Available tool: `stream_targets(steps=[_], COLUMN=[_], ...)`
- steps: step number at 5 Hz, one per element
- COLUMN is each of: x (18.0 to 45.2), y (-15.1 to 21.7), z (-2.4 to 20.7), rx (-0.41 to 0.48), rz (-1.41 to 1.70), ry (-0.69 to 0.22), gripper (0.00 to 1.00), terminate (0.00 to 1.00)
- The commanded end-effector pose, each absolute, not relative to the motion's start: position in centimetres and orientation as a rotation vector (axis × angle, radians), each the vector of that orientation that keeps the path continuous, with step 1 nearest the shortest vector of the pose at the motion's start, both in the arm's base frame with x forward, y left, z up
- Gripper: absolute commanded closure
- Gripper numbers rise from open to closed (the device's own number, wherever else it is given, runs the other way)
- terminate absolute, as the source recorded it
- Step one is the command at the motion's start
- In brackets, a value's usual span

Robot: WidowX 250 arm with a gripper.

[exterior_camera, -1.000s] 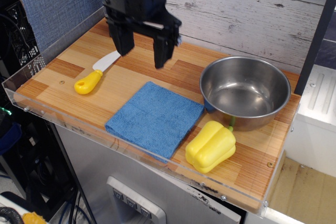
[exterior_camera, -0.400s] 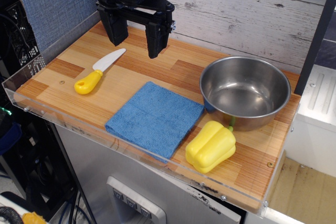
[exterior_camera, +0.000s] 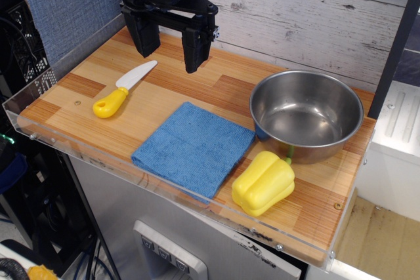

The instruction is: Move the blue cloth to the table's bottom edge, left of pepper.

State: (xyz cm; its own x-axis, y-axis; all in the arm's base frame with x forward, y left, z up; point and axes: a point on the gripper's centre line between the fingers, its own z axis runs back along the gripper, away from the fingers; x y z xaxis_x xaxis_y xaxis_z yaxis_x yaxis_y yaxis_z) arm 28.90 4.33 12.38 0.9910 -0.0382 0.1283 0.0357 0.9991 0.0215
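Observation:
The blue cloth lies flat on the wooden table, at its near edge, against the clear rim. The yellow pepper lies just right of the cloth, also by the near edge, a small gap between them. My gripper hangs open and empty above the back left of the table, well behind and above the cloth, its two black fingers pointing down.
A steel bowl stands at the back right, touching the pepper's stem side. A toy knife with a yellow handle lies at the left. A plank wall runs behind the table. A clear acrylic rim lines the edges.
My gripper has risen and moved back and left, away from the cloth, then held still. The cloth, pepper, bowl and knife have not moved.

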Motion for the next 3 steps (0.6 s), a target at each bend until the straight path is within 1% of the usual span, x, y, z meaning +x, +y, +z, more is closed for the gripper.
stream_targets(steps=[1,2,3], x=[29.06,29.06,29.06], y=[4.77,4.77,4.77], z=[14.06,14.06,14.06], rx=[0.032,0.032,0.032], rz=[-0.035,-0.035,-0.035], ry=[-0.186,-0.186,-0.186], gripper=[0.00,0.00,0.00], terminate=[0.00,0.00,1.00])
